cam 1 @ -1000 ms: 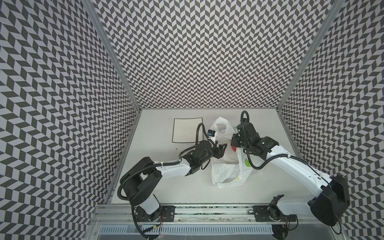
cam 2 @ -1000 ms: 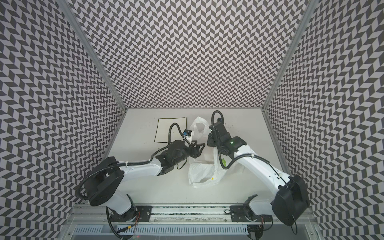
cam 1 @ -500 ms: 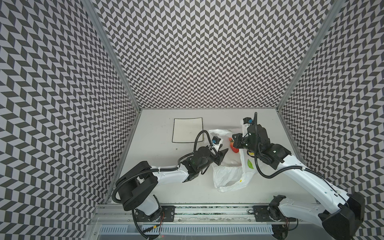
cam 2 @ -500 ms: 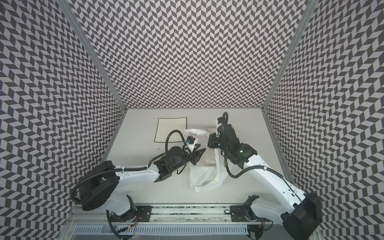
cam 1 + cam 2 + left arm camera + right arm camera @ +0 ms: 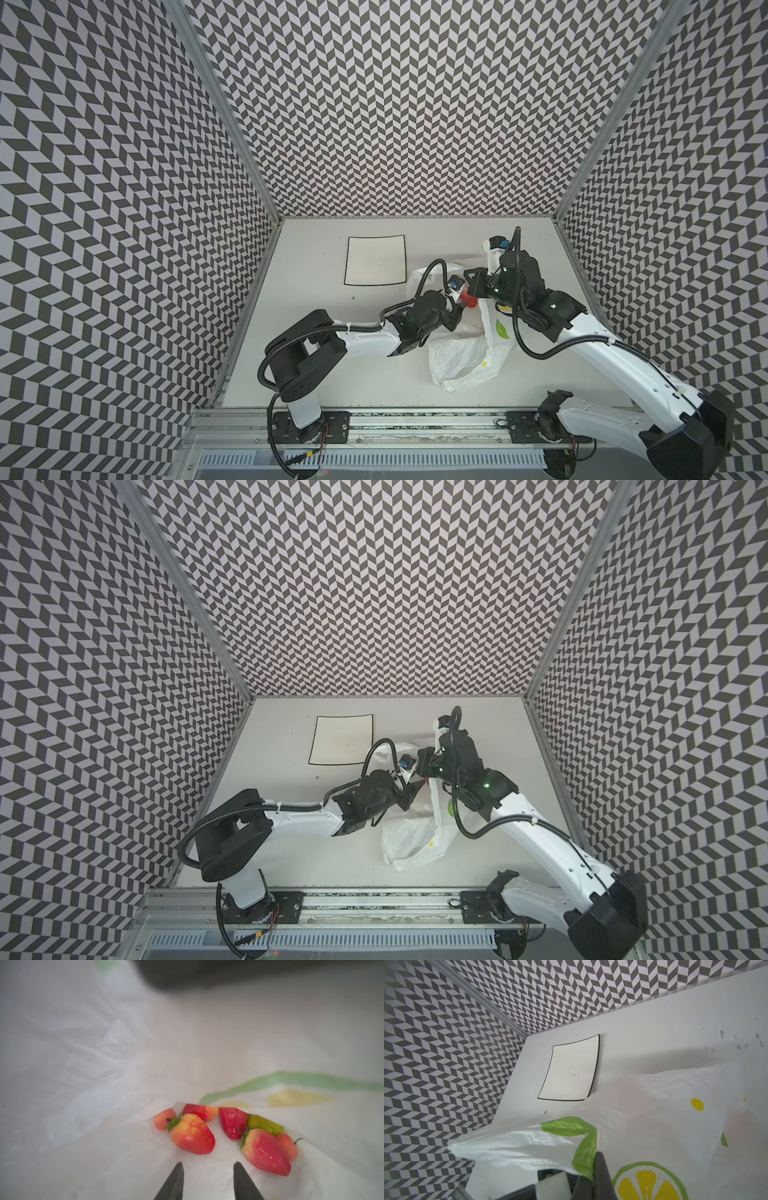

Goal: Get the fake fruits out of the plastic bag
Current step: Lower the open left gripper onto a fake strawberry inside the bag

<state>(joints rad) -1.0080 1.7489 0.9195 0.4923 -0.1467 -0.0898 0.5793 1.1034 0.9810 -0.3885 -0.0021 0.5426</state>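
Observation:
The white plastic bag [image 5: 465, 357] [image 5: 411, 837] lies crumpled right of centre in both top views. My right gripper [image 5: 471, 286] [image 5: 591, 1178] is shut on the bag's upper edge and holds the mouth up. My left gripper [image 5: 457, 316] [image 5: 208, 1165] reaches inside the bag, open, with nothing between its fingers. Just ahead of it in the left wrist view lie the fake fruits: a strawberry [image 5: 192, 1134] nearest, another strawberry [image 5: 265, 1151], a third [image 5: 232, 1124], a cherry [image 5: 164, 1119] and the yellow-green pear [image 5: 264, 1126], partly under the bag's fold.
A flat white square plate [image 5: 375, 261] [image 5: 571, 1072] with a black rim lies on the table behind and left of the bag. Patterned walls close in the table on three sides. The two arms meet closely over the bag's mouth.
My left gripper has pushed rightward, deeper into the bag, and its jaws have narrowed. The right arm has swung with the bag's edge still gripped, and the raised bag top has risen higher.

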